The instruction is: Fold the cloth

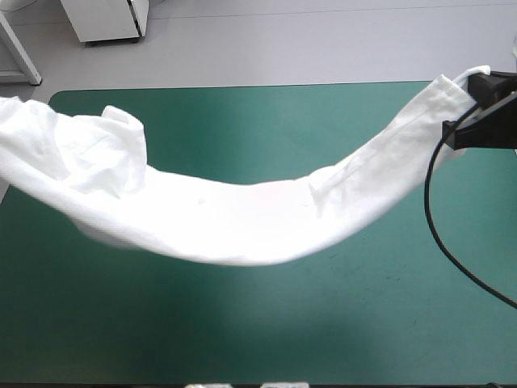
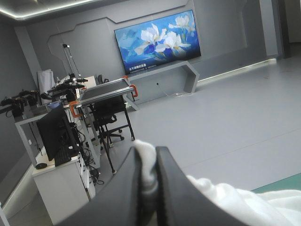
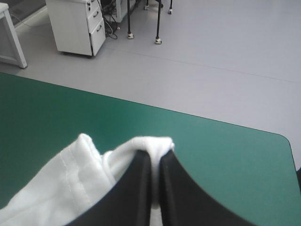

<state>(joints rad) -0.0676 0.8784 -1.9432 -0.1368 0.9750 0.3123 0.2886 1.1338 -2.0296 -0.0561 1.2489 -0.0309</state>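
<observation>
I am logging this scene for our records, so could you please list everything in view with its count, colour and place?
T-shirt: one, white, lifted, slung in a sagging band across the table from left to right.
table: one, teal-green cover, beneath the T-shirt.
left gripper: one, black fingers, shut on one end of the T-shirt, raised at the table's left side.
right gripper: one, black fingers, shut on the other end, near the table's far right corner.

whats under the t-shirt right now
The T-shirt hangs slung between the left gripper and right gripper, sagging over the teal-green cover. Bare cover shows around it; the strip directly beneath the cloth is hidden, so anything there cannot be seen.
</observation>
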